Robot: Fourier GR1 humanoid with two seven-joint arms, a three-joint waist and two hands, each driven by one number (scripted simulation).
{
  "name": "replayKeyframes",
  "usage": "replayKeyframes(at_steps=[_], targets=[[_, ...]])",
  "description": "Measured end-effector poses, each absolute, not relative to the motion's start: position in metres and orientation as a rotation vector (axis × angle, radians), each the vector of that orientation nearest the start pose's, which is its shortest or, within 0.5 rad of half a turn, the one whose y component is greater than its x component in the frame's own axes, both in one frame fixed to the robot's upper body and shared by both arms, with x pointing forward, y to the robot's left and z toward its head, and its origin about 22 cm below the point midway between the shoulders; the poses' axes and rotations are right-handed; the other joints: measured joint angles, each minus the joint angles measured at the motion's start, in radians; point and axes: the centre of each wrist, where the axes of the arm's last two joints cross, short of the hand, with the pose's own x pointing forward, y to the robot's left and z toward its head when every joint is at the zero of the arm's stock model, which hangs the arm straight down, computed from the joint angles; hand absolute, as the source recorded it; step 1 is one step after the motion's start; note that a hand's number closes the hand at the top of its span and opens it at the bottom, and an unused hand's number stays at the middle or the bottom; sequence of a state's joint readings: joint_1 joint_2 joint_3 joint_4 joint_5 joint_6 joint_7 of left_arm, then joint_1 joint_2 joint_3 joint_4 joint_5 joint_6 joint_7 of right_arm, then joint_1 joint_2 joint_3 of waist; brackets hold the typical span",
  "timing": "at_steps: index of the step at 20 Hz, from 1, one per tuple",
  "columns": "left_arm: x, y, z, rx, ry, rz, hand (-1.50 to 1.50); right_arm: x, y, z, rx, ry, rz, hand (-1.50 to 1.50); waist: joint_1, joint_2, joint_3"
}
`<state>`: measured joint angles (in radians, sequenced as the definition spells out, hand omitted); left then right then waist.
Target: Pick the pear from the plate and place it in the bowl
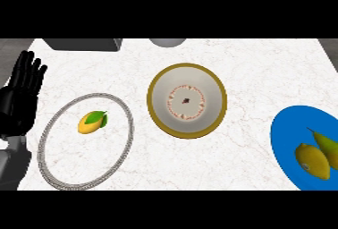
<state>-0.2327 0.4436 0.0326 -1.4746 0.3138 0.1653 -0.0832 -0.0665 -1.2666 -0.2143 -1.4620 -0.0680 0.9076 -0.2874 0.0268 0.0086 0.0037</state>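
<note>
- Left hand (19, 100) sits at the left edge, fingers straight and spread, holding nothing.
- Just beside it, a clear plate (51, 134) with a yellow fruit (91, 122).
- Mid-counter (251, 62): the bowl (187, 71), gold rim.
- Far right, the blue plate (290, 129) has the pear (326, 145) next to a lemon (311, 161), well apart from the hand.

A white marble counter (251, 58) with faint veins fills the view. At about eight o'clock lies a clear plate (48, 138) with a beaded grey rim, and on it, slightly toward its twelve o'clock, a yellow lemon (90, 123) with green leaves. At eleven o'clock a dark grey box (82, 44) is cut by the edge; at twelve o'clock a grey rounded object (167, 42) shows only partly. At four o'clock sits a second yellow lemon (311, 161).
</note>
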Motion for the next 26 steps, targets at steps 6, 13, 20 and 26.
replayKeyframes(at_steps=[6,13,20,26], targets=[[0.295,0.321,0.081,0.216,-1.794,0.014,0.00,0.246,-0.472,0.230,-0.269,-1.149,1.348,-1.50,0.002,0.000,0.000],[0.297,0.319,0.083,0.214,-1.800,0.010,0.00,0.249,-0.477,0.183,-0.251,-1.111,1.393,-1.50,0.006,0.000,-0.001],[0.301,0.321,0.083,0.218,-1.792,0.014,0.00,0.258,-0.486,0.148,-0.256,-1.079,1.420,-1.50,0.002,-0.001,-0.001],[0.302,0.323,0.087,0.217,-1.789,0.016,0.00,0.264,-0.489,0.117,-0.241,-1.094,1.428,-1.50,-0.001,-0.002,-0.002]])
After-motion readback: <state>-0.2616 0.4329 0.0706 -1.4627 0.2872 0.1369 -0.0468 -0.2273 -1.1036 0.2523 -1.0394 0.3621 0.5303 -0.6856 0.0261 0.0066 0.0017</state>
